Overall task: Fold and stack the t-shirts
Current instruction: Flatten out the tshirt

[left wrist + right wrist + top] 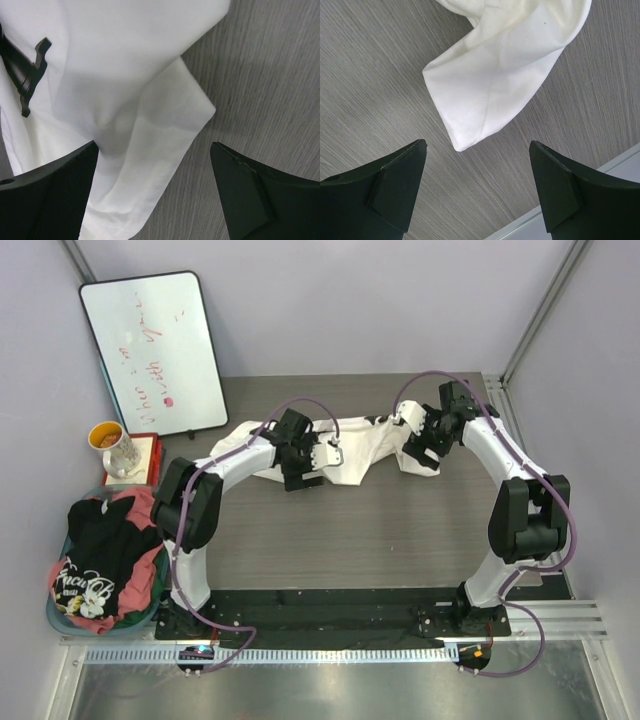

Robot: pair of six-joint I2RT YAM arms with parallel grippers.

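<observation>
Two robot arms at work, bases side by side; the left arm (215, 475) folds at a raised black elbow and stretches forward and inward, wrist tipped over; the left gripper (305, 465) points down, its dark fingers (55, 190) spread wide, clasping nothing; the right arm (500, 455) climbs from its own elbow and angles inward toward its partner; the right gripper (420, 450) also faces down, jaws wide apart and gripping nothing.
</observation>
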